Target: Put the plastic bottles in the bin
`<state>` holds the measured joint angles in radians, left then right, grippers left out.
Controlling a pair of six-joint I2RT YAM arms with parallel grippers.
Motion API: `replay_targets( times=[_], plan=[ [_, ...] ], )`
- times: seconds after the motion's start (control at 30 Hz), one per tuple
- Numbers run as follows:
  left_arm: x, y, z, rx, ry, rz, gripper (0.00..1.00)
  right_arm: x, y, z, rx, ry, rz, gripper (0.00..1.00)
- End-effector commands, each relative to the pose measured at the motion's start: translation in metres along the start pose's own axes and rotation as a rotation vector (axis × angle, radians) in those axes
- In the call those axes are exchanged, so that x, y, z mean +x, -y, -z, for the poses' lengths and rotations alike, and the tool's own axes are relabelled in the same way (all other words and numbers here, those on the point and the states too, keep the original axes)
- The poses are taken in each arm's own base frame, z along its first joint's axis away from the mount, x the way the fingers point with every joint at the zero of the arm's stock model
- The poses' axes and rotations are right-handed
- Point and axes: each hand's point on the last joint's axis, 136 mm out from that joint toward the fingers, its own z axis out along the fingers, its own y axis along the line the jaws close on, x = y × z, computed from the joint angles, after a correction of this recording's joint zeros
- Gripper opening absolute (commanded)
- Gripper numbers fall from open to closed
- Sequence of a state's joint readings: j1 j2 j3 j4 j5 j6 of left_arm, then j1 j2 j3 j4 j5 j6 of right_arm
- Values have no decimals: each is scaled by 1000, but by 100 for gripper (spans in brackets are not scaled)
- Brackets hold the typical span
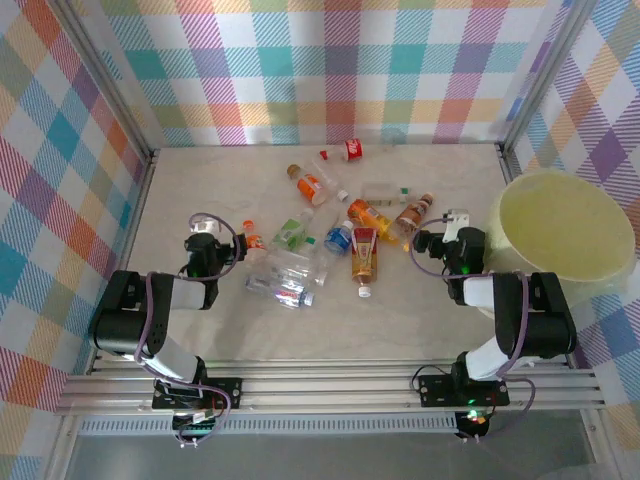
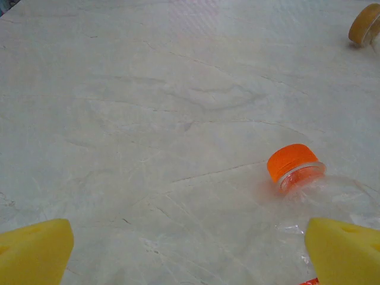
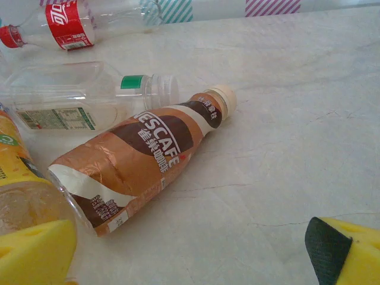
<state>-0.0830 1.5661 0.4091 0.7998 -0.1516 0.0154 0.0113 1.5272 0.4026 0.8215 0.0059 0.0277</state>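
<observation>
A pale marbled table (image 1: 200, 180) sits inside plaid-patterned walls (image 1: 340, 70). From the top camera, about twelve plastic bottles (image 1: 364, 255) lie on their sides across the middle of the table; the overlapping clear ones make an exact tally uncertain. They are small, clear or amber, with orange, red, blue or green labels, and several are crushed. One bin (image 1: 610, 280), a large round cream tub, stands at the right edge, well apart from most of them. Two arms reach in, with the left gripper (image 1: 208, 228) beside the pile's left end and the right gripper (image 1: 432, 240) near its right end.

The left wrist camera shows the gripper's yellow pads (image 2: 35, 252) spread wide and holding nothing. Two bottles show here: a crushed clear bottle with an orange cap (image 2: 294, 166) and a tan cap (image 2: 363, 25) farther off.

The right wrist camera shows that gripper's jaws equally spread and empty. Four bottles lie ahead: a brown coffee bottle (image 3: 142, 160), a clear green-banded bottle (image 3: 77, 98), a red-labelled bottle (image 3: 65, 24) and a yellow-orange bottle (image 3: 15, 178).
</observation>
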Motion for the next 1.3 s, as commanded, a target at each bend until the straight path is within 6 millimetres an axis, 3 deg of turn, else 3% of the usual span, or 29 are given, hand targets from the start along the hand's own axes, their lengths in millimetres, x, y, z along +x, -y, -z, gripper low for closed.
replay_targets(
  times=[0.0,0.83,1.0,1.07,1.17,1.27],
  plan=[
    [-9,-3,0,-12,30,13,100,-3,0,-2,-12,10,12,100],
    [-10,-4,1,-15,29,13,100,-4,-2,-1,-23,13,17,100],
    [-35,-2,11,-15,5,5,100,-27,-27,6,-105,-72,70,100],
    [-52,-9,25,-57,35,31,100,-38,-32,12,-101,-114,36,100],
    [-76,-22,47,-120,95,174,100,-55,-46,23,-157,-111,-73,100],
    [-81,-33,68,-189,55,345,100,-62,-67,29,-262,-130,-145,100]
  ],
)
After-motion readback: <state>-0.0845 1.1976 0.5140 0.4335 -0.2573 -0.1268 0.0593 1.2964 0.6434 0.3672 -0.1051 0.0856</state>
